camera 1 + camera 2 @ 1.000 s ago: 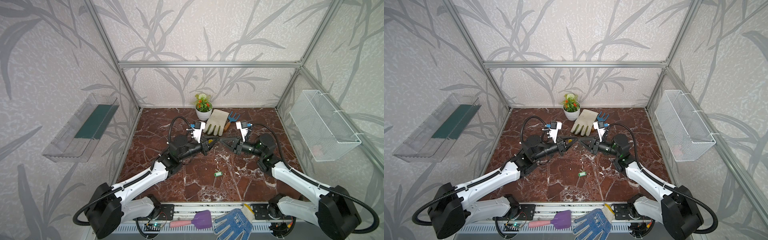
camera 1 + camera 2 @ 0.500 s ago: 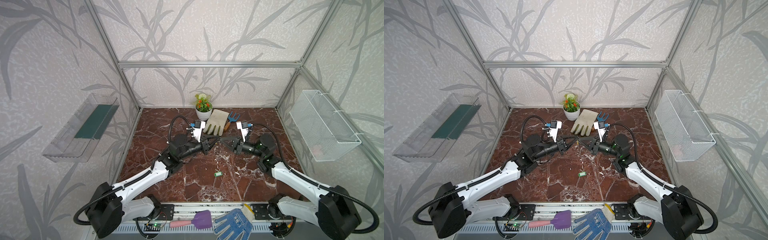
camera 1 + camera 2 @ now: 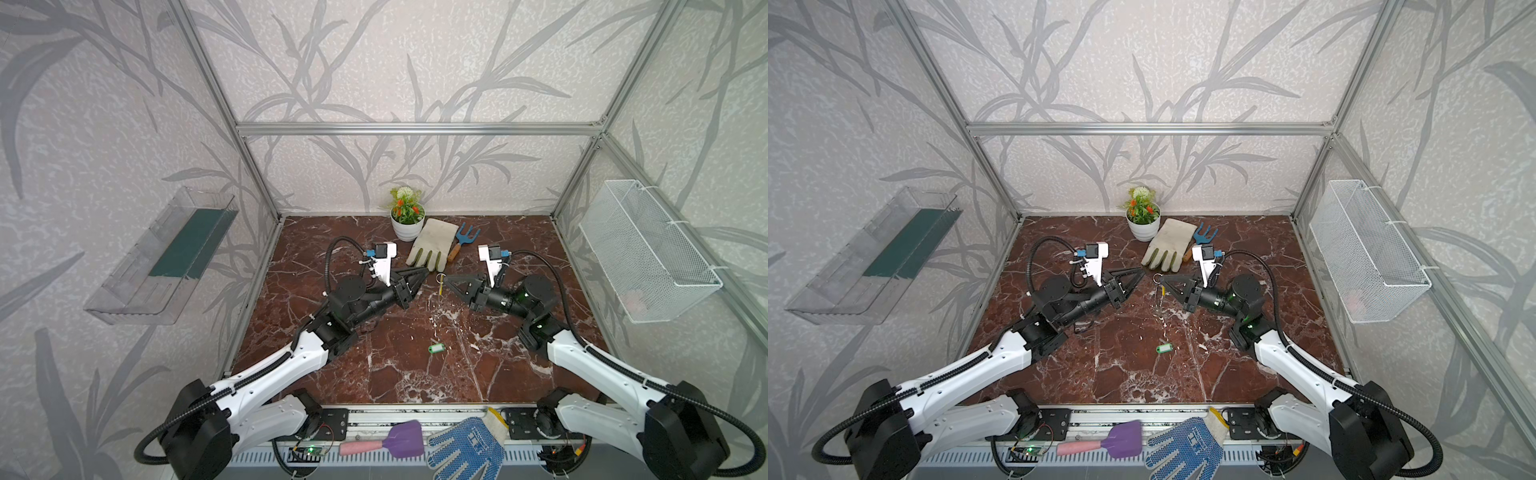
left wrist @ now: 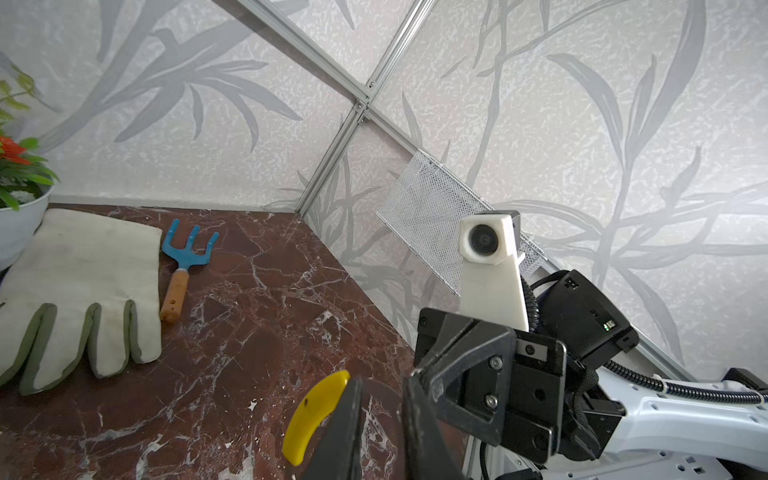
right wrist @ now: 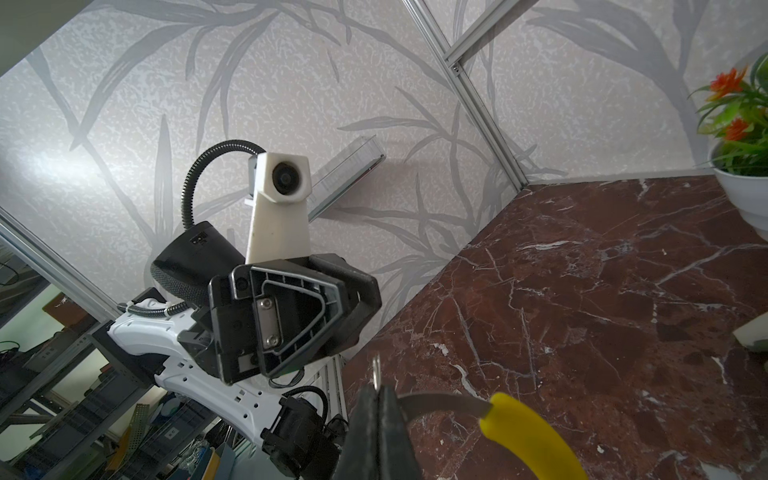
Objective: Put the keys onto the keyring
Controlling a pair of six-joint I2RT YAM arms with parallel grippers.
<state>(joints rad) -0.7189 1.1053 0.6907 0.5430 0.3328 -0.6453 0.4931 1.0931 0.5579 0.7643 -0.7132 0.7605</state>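
Yellow plastic marks the change: the glossy, banana-curved sleeve (image 5: 528, 432) of the keyring (image 5: 444, 402) now hangs from the right gripper (image 5: 378, 392), whose flat black fingers (image 5: 395, 440) have pinched tight together on the thin grey wire within the last second, a small silver ring (image 5: 376, 370) poking up just above the pinch. Over the same second the left gripper (image 4: 380, 386), clenched before, has let its jaws part. Its wrist view shows a clear gap between the two matte fingers (image 4: 345, 432), the hoop's wire arcing past it and the sleeve just beside one finger, though whether they touch I cannot tell. I read this as a hand-over: the hoop is the right arm's to steady, and the left arm is freed to fetch. What it must fetch, the key tag (image 3: 436, 347), lies flat on the table (image 3: 374, 386) in both top views, at about 6 o'clock from the dangling hoop, well apart from both grippers and not yet threaded. It is a small oblong of green plastic with a pale window; its metal loop barely shows. The tabletop is polished red-brown marble veined in white, slick-looking, so a thin flat tag may slide under a pinch.
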